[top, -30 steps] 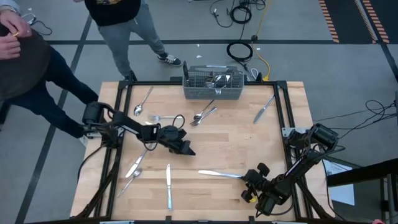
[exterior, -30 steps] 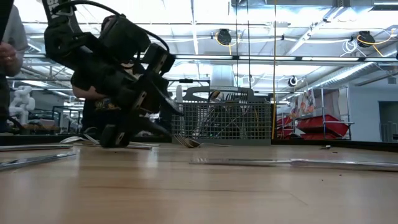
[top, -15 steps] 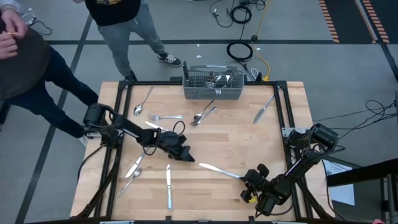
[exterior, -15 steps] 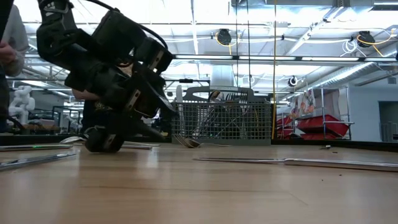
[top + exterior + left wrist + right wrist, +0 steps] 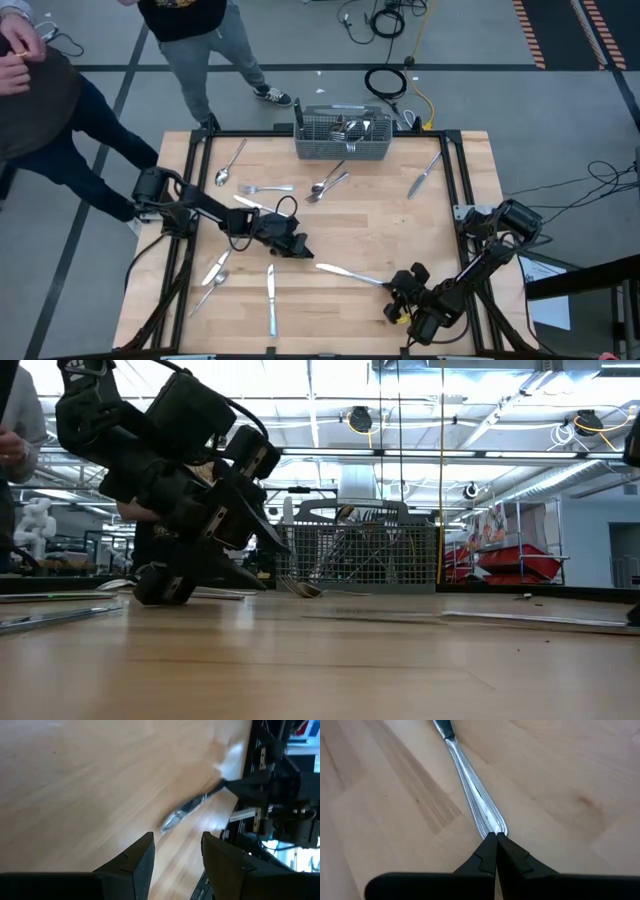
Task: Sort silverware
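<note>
While the right pincer stays clamped on the knife handle tip, lower centre-right of the tabletop, the blade lies flat. With so thin a hold, the knife could pivot or slip free. Left pincer, fingers apart and empty, hovers at centre-left.

Light wooden surface in a black frame. A grey wire-mesh basket stands at its far edge. Silverware lies scattered flat on the wood: a spoon and a fork just before the basket, a knife far right, a knife near the front, and a long knife front-centre.
</note>
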Available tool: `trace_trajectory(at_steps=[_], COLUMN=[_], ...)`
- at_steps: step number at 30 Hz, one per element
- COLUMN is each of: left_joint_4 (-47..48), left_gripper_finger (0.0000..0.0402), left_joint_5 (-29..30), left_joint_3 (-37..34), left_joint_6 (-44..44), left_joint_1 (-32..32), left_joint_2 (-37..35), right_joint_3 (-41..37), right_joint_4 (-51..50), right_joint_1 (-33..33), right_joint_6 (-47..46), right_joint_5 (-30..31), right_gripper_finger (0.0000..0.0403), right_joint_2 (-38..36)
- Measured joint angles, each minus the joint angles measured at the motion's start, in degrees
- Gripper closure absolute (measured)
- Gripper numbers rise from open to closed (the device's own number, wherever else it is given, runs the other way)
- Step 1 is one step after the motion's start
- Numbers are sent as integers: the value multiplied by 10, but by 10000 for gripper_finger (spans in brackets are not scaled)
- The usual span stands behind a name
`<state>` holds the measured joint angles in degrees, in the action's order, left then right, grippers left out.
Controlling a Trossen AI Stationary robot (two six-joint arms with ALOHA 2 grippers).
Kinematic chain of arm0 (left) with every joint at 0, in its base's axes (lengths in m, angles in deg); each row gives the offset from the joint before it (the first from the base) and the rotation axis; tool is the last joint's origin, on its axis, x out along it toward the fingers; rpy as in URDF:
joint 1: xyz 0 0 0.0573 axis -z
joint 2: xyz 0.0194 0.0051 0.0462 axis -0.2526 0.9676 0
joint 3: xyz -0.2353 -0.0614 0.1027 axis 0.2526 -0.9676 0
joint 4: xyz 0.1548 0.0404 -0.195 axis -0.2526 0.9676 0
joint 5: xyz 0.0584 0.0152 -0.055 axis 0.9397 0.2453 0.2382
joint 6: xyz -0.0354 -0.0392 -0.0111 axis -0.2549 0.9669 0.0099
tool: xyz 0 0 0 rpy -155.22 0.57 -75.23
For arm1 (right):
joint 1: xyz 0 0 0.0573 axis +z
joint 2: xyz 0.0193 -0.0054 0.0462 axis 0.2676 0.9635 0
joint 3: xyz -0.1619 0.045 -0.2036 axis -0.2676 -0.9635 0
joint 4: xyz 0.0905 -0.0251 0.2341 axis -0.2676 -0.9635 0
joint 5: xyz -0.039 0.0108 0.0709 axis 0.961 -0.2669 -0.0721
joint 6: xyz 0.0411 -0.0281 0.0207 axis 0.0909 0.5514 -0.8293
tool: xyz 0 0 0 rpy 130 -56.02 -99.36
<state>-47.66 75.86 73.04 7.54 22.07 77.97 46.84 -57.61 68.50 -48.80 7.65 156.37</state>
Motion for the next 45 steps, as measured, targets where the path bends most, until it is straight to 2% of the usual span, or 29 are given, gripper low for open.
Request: trace_trajectory(at_steps=[7,11,16,26,33,42,45], left_joint_4=[36,61,51,28,-77,-78,-80], left_gripper_finger=[234,234,234,234,234,234,234], left_joint_5=[12,54,101,110,110,95,91], left_joint_3=[0,0,-2,-2,5,18,18], left_joint_6=[1,4,8,0,-4,-30,-29], left_joint_1=[10,14,3,-28,-45,-50,-52], left_joint_2=[-1,-1,0,6,49,59,59], right_joint_3=[0,0,0,0,0,0,7], right_joint_4=[49,52,52,50,45,35,30], right_joint_1=[-13,-13,-13,-13,-11,2,8], right_joint_6=[25,26,26,29,30,8,16], right_joint_5=[7,11,9,7,-6,-9,8], right_gripper_finger=[403,403,403,403,403,403,403], right_joint_2=[19,20,20,20,20,22,18])
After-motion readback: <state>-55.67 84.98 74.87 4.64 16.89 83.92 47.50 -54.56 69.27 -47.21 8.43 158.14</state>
